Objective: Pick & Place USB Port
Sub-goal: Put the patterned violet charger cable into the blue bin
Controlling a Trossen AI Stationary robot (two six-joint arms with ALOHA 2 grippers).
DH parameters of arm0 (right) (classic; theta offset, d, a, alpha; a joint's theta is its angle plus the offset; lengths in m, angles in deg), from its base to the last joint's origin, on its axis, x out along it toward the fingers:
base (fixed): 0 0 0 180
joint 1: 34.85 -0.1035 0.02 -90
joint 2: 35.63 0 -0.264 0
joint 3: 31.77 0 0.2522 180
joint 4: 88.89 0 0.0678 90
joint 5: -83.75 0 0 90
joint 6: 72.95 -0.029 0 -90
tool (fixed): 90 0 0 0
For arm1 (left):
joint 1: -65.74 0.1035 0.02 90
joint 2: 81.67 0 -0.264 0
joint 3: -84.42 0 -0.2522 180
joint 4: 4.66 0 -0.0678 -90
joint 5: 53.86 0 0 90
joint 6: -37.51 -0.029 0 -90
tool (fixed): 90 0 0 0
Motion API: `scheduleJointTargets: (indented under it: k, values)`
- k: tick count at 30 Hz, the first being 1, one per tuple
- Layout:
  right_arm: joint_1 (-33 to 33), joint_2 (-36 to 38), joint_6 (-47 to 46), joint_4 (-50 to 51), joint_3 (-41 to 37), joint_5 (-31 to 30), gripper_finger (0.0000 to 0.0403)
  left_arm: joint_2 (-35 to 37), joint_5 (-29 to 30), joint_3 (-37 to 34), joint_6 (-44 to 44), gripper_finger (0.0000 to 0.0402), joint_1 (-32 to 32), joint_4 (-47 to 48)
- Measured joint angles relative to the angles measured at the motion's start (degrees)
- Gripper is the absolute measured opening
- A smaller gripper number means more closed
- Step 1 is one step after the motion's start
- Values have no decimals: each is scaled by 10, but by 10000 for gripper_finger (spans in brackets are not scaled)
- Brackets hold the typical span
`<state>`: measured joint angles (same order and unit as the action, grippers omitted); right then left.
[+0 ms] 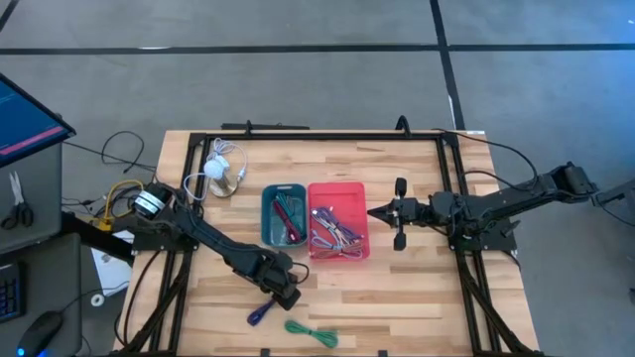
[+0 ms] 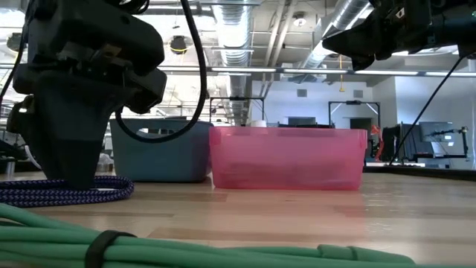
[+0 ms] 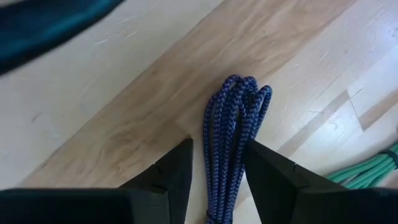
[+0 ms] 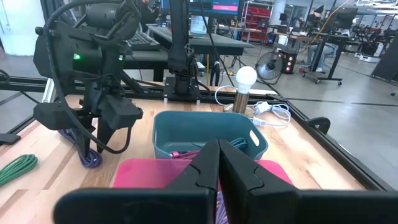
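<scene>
Braided purple cable [image 3: 233,134] lies coiled on the pale wood desk [image 1: 417,297], and my left fingers [image 3: 217,177] stand spread on either side of it, low enough to close on the bundle; I judge this the pick. Near it lies a green cable [image 1: 311,332], banded, waiting. Further back sit the teal bin [image 1: 283,215] and the red bin [image 1: 338,220], smooth plastic tubs touching, each holding cables. My right fingers [image 4: 219,163] hover pressed together above the red bin's edge, idle.
</scene>
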<state>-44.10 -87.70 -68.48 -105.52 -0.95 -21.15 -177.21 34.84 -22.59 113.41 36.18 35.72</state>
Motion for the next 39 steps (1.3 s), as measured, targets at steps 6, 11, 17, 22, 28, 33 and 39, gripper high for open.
scheduleJointTargets:
  k: [6, 11, 17, 22, 28, 33, 39]
  values:
    - [0, 0, 0, 0, 0, 0, 3, 0, 2, -1, -2, 83, 0, 2]
    - [0, 0, 0, 0, 0, 0, 3, -2, 2, -2, -4, 15, -2, -14]
    - [0, 0, 0, 1, 0, 0, 3, 1, 30, 14, -51, 13, -8, -35]
    - [0, 0, 0, 1, 0, 0, 3, 36, 73, 41, -88, 12, -7, -35]
    - [0, 0, 0, 1, 0, 0, 3, 123, 173, 51, -175, 12, -7, -33]
    - [0, 0, 0, 4, 0, 0, 3, 202, 292, 51, -311, 12, -4, -24]
    - [0, 0, 0, 5, 0, 0, 3, 263, 423, 51, -474, 12, 11, -21]
